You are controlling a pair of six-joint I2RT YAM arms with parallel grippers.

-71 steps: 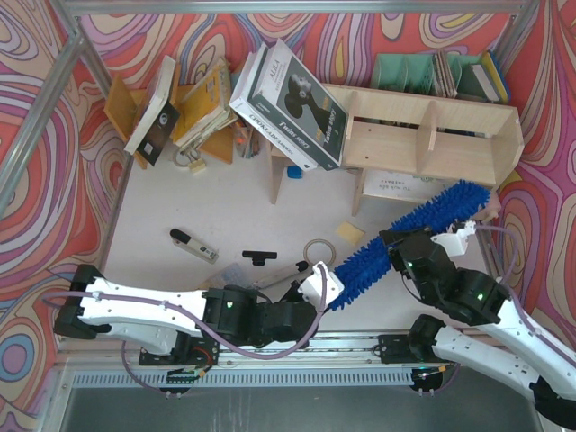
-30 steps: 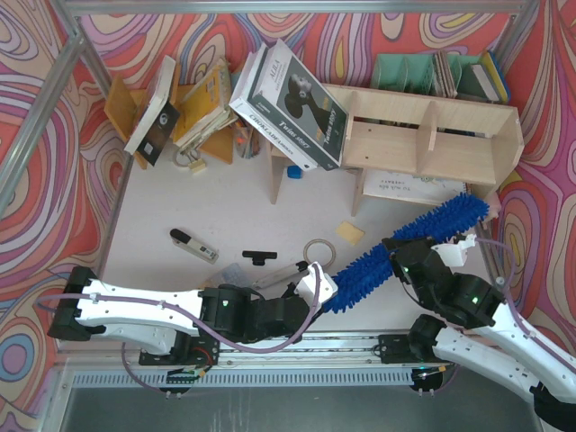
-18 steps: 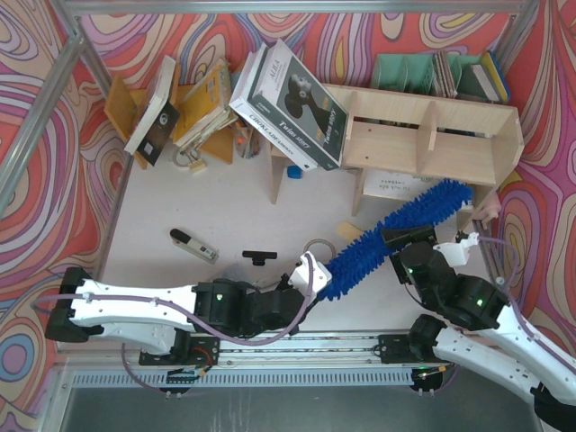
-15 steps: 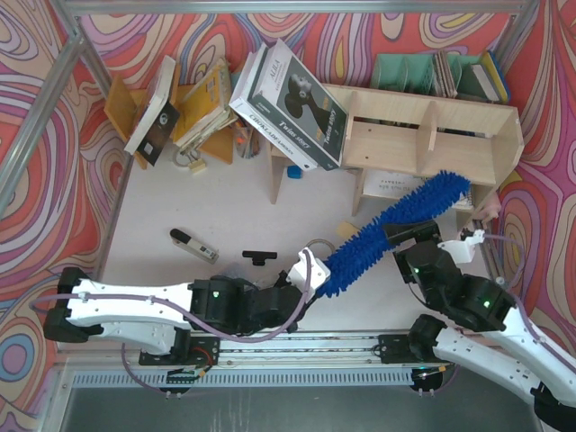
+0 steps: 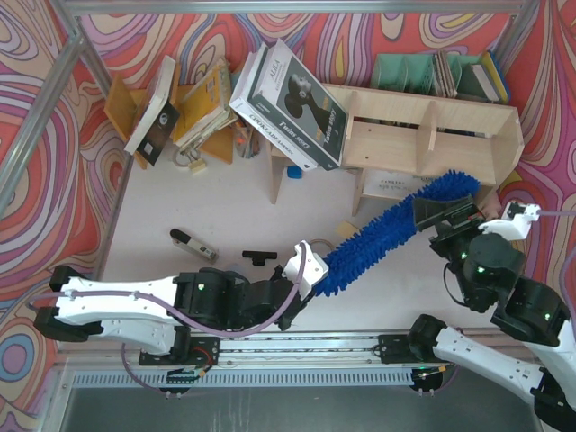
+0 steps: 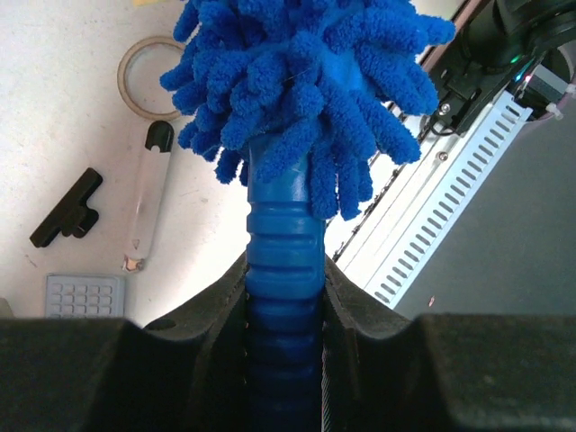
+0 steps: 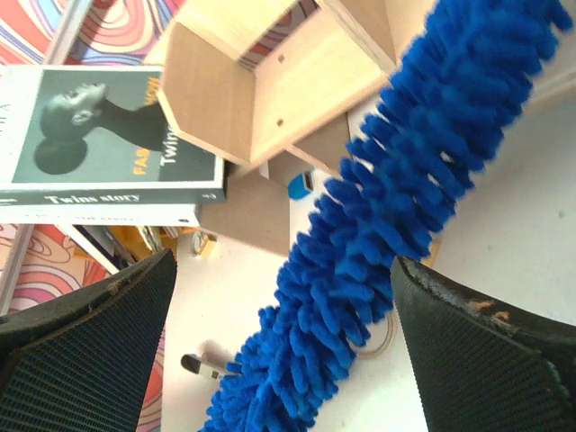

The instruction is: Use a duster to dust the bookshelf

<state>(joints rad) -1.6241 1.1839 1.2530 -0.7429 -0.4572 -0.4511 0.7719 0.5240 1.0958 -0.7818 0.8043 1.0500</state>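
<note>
Grips the ribbed plastic handle of the shaggy blue duster (image 5: 387,229) in the clenched left tool (image 6: 284,306); holds the right tool (image 7: 288,333) released, wide around fluffy strands, near the pale plywood bookshelf (image 5: 423,135).

Swirling red, pink and purple walls (image 5: 27,297) around a white tabletop (image 5: 225,202), metal rails (image 5: 288,7) along edges

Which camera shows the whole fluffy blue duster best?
The top view: the duster shows its full length, from the left claw up toward the bookshelf. The left wrist view shows only its handle and nearest fluff; the right wrist view shows just a middle stretch.
</note>
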